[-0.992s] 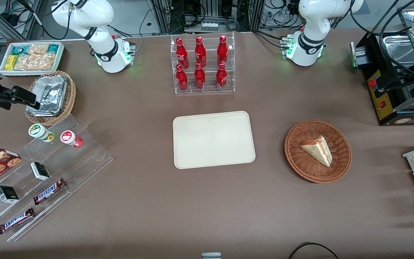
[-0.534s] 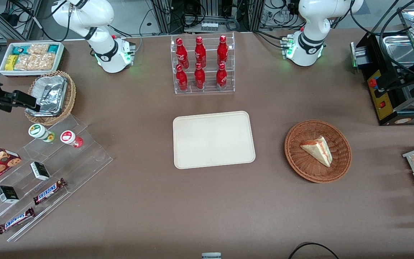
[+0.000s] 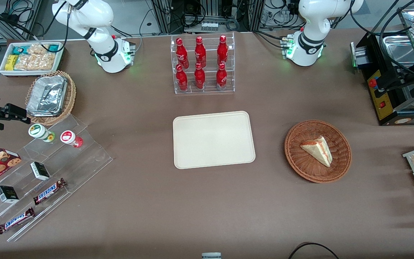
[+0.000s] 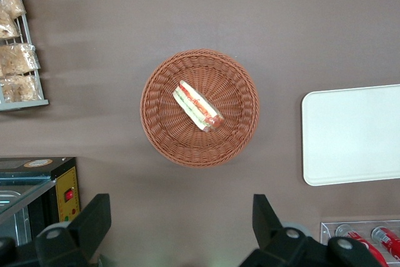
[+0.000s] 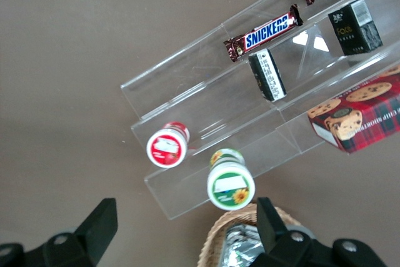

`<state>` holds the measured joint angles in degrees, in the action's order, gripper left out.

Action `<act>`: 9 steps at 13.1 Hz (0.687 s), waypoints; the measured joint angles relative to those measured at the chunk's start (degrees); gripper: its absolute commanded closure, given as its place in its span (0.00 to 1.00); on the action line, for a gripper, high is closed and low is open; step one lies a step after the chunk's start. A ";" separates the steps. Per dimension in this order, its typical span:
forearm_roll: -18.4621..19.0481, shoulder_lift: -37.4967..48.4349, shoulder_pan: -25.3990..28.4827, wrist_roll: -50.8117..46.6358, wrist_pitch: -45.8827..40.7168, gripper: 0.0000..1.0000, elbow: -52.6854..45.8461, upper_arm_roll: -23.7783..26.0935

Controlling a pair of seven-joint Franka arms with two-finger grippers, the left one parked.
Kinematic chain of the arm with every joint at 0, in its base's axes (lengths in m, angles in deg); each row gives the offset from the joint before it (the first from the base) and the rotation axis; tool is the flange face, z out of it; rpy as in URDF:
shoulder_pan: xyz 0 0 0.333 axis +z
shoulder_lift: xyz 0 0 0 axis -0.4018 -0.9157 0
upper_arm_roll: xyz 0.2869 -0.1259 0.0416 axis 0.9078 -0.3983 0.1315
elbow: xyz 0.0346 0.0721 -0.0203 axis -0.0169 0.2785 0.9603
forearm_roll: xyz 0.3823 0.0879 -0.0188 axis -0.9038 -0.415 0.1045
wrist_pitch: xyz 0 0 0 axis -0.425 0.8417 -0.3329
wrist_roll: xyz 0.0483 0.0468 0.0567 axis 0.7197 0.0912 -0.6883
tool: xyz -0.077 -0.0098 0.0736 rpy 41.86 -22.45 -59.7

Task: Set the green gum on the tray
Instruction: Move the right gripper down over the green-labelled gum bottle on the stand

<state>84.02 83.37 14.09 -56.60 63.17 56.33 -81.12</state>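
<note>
Bright, even overhead light; soft shadows, sharp focus, faint glare on the acrylic rack (image 3: 204, 64).

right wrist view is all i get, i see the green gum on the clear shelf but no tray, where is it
Observer: The tray lies mid-table, toward the parked arm's end from the green gum, and nearer the front camera than the cola rack.
Operator: anything on it
Observer: No, nothing lies on it.
Operator: where's the gripper vs the gum
Observer: The gripper is open and holds nothing. It hangs beside the foil-lined basket, a little farther from the front camera than the gum.
</note>
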 measured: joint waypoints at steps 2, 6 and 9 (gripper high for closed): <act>0.00 -0.09 -0.74 6.47 4.85 0.01 3.24 -0.02; 0.00 -0.12 -2.16 17.76 12.83 0.01 9.48 -0.03; -0.05 0.05 -3.50 22.41 16.41 0.01 13.33 -0.08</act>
<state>83.98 83.43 10.59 -34.19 79.57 69.66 -81.20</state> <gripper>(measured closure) 0.009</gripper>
